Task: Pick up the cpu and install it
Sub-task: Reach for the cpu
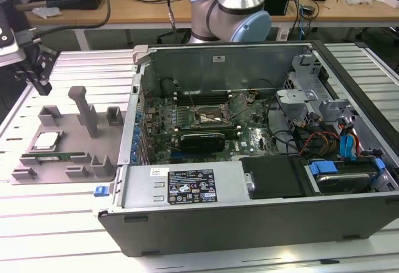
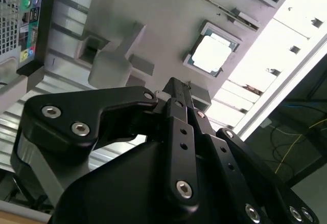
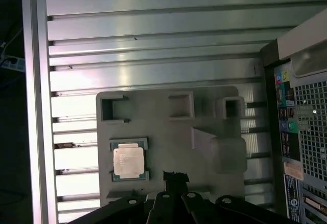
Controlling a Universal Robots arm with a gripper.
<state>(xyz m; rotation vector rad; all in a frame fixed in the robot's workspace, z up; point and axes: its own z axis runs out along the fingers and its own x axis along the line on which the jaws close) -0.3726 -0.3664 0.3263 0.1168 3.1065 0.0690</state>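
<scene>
The cpu (image 3: 128, 161) lay in its recess by the edge of the grey tray (image 3: 168, 142) farthest from the open case (image 1: 262, 220); my gripper (image 3: 175, 175) hung clear above, jaws clenched on nothing; lowered like that, I judged, they would strike its lid, not straddle it.

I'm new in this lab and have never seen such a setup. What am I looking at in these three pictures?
This is a single robot arm working over a slatted metal table. The exterior view comes from a camera off the arm; both wrist views come from cameras riding on it, looking past its black end effector. On the table stand an open computer case and, at the exterior view's left, a grey tray. The cpu, a shiny square chip, lies in the tray beside a green memory stick. The end effector hangs over the tray; the cpu is not yet picked up.
</scene>
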